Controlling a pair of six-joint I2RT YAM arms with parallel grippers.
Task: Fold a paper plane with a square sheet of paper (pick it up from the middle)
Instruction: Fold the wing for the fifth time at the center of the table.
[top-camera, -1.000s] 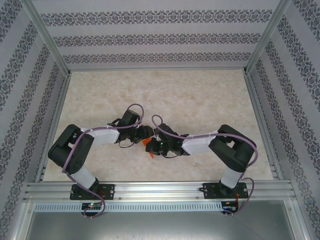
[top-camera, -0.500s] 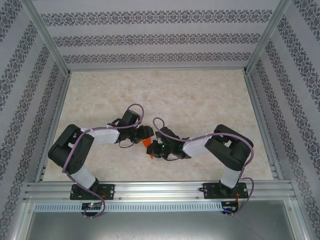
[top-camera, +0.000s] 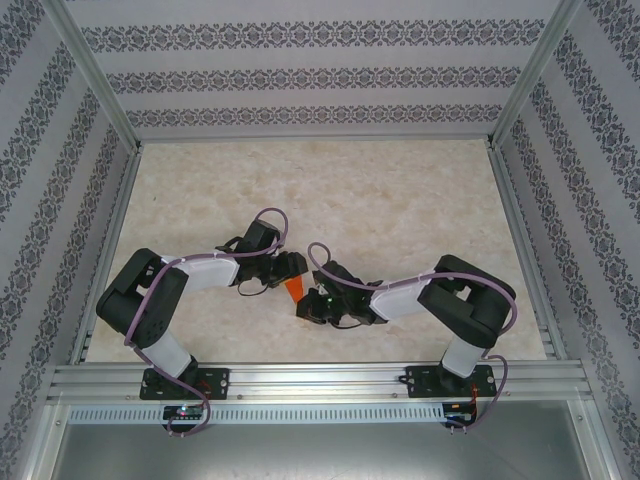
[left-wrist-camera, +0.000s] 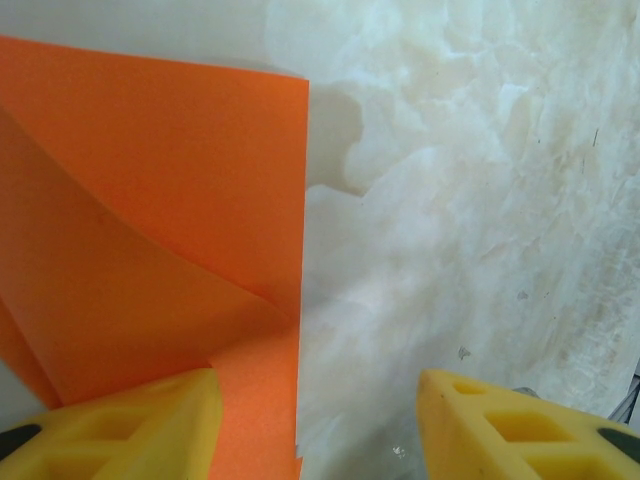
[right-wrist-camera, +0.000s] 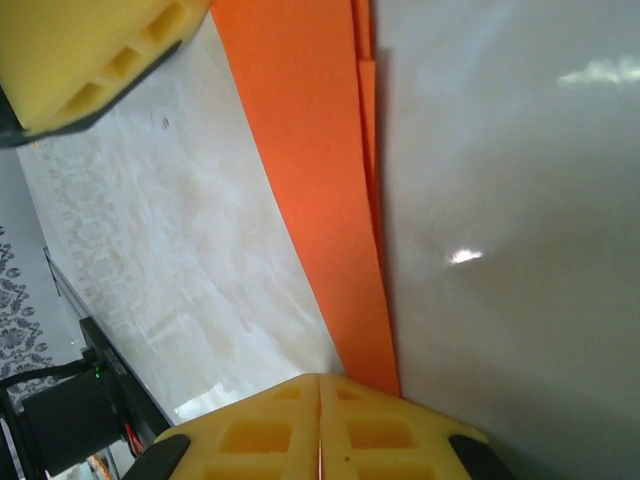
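- R gripper (right-wrist-camera: 320, 410): closed tight, tips at the folded edge of the square sheet of paper (right-wrist-camera: 310, 150). Over the last sec. it had slid along the fold toward the table's (top-camera: 400, 200) near edge.
- L gripper (left-wrist-camera: 318, 415): jaws apart, one finger on the sheet, unmoved.
- Sheet lay partly folded, centre-front of table; crease likely being pressed.

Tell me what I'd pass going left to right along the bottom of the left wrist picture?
One yellow jaw → folded orange paper → bare table → the other yellow jaw.
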